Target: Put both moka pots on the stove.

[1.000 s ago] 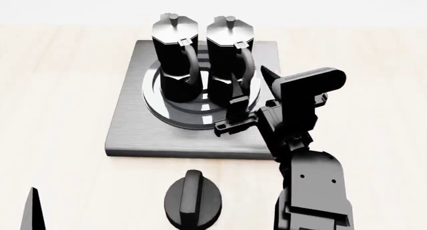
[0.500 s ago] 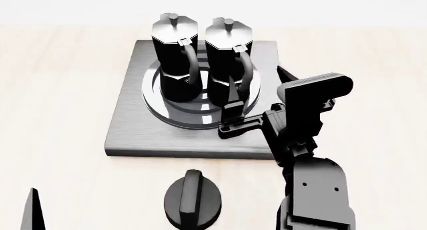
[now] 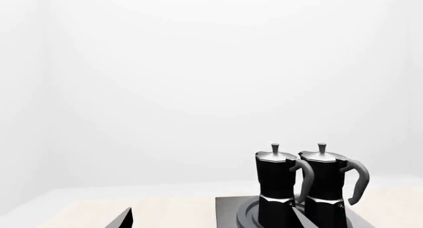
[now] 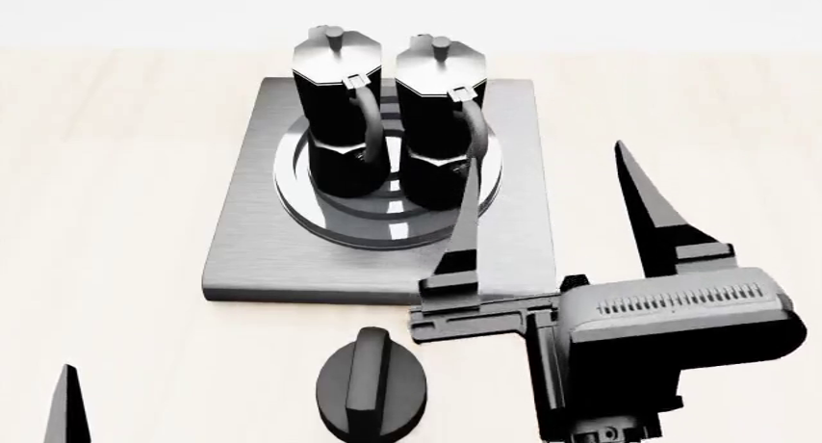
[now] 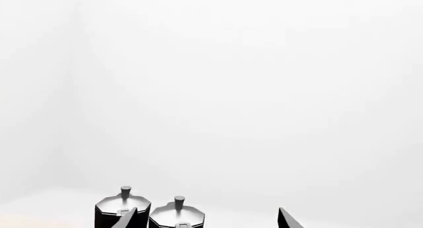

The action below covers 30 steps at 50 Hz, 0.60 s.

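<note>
Both moka pots stand upright side by side on the burner rings of the stove [image 4: 257, 241], the left pot [image 4: 337, 116] beside the right pot [image 4: 441, 116], handles facing me. My right gripper [image 4: 545, 159] is open and holds nothing; it hovers in front of the stove's near right corner, apart from the pots. Its wrist view shows the two pot lids [image 5: 122, 207] [image 5: 177, 215] beyond the spread fingertips [image 5: 130, 219]. Of my left gripper [image 3: 211, 220], open and empty, only a fingertip [image 4: 62, 404] shows at the head view's bottom left. The left wrist view also has both pots [image 3: 276, 186] [image 3: 325, 186] and the stove [image 3: 228, 212].
A squat round black knob [image 4: 372, 385] sits on the pale wooden table [image 4: 115, 173] just in front of the stove's near edge, left of my right arm. Plain white background lies beyond the table.
My right gripper has drawn back from the right pot's handle toward me and risen, its fingers now spread wide. The pots stay in place on the stove.
</note>
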Tool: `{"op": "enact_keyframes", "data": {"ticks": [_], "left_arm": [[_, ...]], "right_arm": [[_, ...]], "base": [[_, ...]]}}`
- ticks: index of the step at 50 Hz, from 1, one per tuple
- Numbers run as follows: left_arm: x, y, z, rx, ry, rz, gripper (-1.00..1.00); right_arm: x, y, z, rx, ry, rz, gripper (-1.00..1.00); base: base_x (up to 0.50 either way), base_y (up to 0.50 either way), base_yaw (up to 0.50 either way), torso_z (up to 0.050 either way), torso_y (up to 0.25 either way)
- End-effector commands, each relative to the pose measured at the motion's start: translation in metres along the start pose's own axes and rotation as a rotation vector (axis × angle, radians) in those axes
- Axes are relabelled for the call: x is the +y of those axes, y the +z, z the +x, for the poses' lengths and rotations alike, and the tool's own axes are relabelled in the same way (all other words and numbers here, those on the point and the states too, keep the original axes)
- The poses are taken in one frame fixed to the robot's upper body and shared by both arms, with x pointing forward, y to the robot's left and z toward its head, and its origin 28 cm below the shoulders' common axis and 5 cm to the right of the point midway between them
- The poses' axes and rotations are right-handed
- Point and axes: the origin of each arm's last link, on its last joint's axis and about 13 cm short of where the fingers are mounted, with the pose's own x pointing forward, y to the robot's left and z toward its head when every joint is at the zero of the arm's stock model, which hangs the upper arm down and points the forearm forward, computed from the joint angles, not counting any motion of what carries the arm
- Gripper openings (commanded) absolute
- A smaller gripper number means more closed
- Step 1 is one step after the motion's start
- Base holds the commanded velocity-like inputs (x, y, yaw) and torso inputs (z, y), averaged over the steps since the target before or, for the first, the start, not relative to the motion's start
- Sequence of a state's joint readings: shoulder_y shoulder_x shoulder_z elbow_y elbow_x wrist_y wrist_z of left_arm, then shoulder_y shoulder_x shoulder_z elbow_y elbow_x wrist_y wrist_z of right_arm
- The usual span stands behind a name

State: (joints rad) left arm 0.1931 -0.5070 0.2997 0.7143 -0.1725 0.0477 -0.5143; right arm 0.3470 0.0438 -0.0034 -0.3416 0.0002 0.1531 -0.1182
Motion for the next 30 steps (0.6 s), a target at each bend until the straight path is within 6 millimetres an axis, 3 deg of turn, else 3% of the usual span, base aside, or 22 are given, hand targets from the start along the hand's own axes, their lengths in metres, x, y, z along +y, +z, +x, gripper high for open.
{"op": "enact_keyframes", "data": {"ticks": [1, 8, 30], "left_arm": [[0.000, -0.001, 0.000, 0.002, 0.001, -0.002, 1.00], [0.001, 0.000, 0.000, -0.003, 0.006, -0.002, 1.00], [0.001, 0.000, 0.001, -0.004, 0.014, 0.001, 1.00]], "right_arm": [[0.009, 0.018, -0.041, -0.034, -0.036, -0.017, 1.00], [0.009, 0.019, -0.059, -0.025, -0.048, -0.033, 1.00], [0.011, 0.012, -0.085, 0.016, -0.058, -0.014, 1.00]], "base": [[0.00, 0.00, 0.00, 0.000, 0.000], [0.00, 0.00, 0.00, 0.000, 0.000], [0.00, 0.00, 0.00, 0.000, 0.000]]}}
